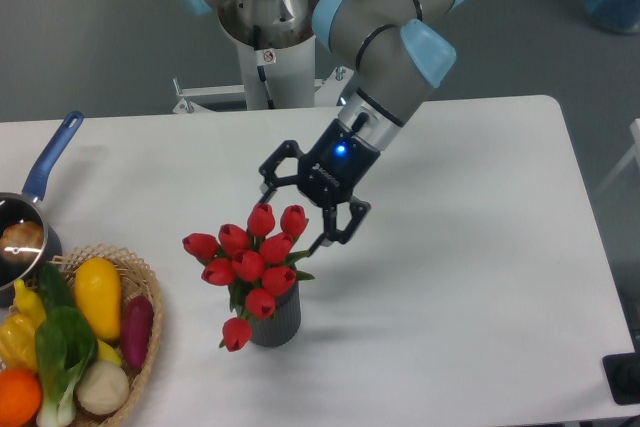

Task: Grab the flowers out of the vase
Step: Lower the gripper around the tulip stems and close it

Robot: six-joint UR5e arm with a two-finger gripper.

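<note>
**Open tool hovering at the tulips**

The tool [298,211] is hanging just above and to the right of the flowers [247,265], its two fingers spread wide and gripping nothing. One fingertip [268,187] is sitting close over the topmost buds, the other [322,244] is pointing down beside the bunch. The flowers are standing in the vase [275,319], red buds fanning wider than its mouth, one bud drooping down its left side. The vase is resting upright on the white surface [470,277]. At the left edge a wicker basket [142,359] of vegetables and a blue-handled saucepan [30,217] are sitting.
</note>
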